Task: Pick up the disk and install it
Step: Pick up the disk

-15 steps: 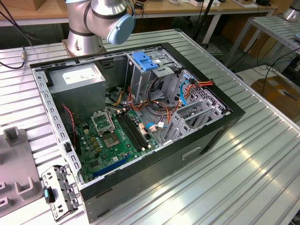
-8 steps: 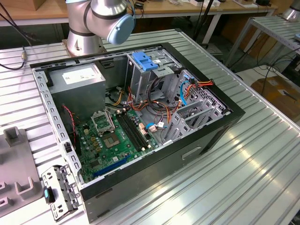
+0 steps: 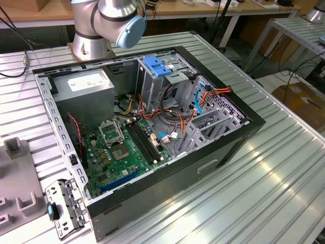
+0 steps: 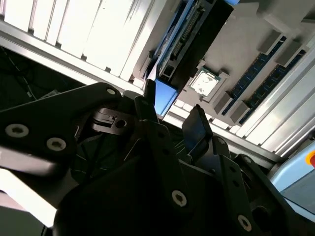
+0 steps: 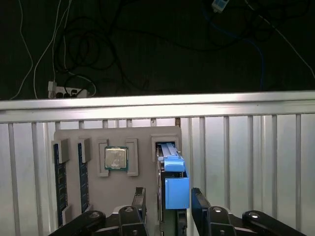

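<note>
Seen in both wrist views: gripper spread apart, a finger on either side of the disk. Stands on edge in a slot of the grey tray, beside a processor chip and memory sticks. In the exterior view, an open computer case on the ribbed metal table.

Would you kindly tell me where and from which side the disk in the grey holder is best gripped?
Probably across its two broad flat faces, near the blue-railed edge, coming straight down onto the grey holder. The disk stands on edge in one of its slots, so only that edge sticks out. The open tool sits astride it that way.
</note>
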Action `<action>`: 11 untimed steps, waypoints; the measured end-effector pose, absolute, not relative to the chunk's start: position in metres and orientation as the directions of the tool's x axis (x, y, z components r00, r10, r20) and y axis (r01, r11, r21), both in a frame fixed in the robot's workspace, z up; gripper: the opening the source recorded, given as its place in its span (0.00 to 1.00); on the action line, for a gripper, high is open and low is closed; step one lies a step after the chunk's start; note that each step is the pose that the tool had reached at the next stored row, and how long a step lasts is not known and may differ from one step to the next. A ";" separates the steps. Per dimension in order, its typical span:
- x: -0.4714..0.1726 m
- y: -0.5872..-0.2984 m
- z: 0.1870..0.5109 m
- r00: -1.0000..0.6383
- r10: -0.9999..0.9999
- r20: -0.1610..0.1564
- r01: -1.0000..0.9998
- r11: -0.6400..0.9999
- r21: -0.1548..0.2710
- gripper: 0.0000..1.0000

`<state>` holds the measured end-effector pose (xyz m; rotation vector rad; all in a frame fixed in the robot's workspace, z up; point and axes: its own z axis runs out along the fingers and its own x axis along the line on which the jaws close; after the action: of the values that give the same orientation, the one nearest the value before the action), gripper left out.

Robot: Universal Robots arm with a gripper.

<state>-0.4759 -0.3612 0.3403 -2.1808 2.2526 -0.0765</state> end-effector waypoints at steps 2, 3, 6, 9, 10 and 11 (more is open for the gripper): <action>-0.476 -0.361 0.337 -0.030 -0.999 0.029 -0.999 0.029 -0.039 0.50; -0.476 -0.361 0.336 -0.029 -0.999 0.029 -0.999 0.028 -0.039 0.50; -0.476 -0.361 0.336 -0.029 -0.999 0.029 -0.999 0.028 -0.039 0.50; -0.476 -0.361 0.336 -0.029 -0.999 0.029 -0.999 0.028 -0.039 0.50; -0.476 -0.361 0.336 -0.029 -0.999 0.029 -0.999 0.028 -0.039 0.50; -0.476 -0.361 0.336 -0.029 -0.999 0.029 -0.999 0.028 -0.039 0.50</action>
<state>-0.4762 -0.3613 0.3356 -2.1847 2.2475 -0.0752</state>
